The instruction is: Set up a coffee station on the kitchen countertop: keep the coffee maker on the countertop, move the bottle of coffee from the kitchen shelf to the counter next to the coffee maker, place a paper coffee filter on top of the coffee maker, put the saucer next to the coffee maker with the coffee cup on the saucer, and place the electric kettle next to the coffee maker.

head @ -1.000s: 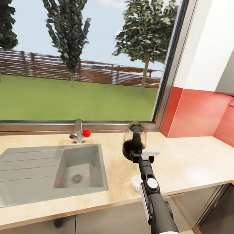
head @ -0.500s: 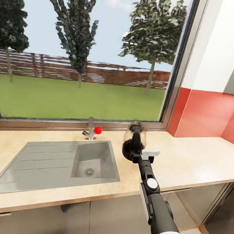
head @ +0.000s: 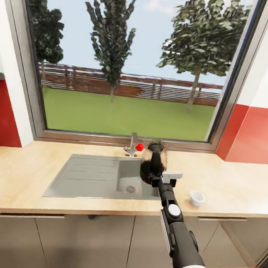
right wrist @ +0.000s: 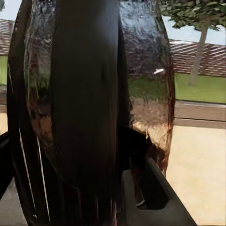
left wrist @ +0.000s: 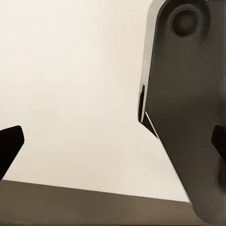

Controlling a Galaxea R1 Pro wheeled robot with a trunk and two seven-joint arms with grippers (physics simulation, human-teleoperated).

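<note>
You had one kettle (head: 153, 165), one cup (head: 197, 198), one sink (head: 99, 176) and one tap (head: 133, 144) to count. One worktop (head: 19, 178) carried all but the kettle. One window (head: 134, 62) showed three trees (head: 113, 31) and one fence (head: 127, 85).

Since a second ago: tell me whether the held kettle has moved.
Yes. The electric kettle, in the right gripper, has shifted left toward the faucet, now overlapping the sink.

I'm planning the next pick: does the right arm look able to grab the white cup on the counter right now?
Probably not yet: the right end effector is shut on the electric kettle. The coffee cup itself stands unobstructed on the countertop.
</note>
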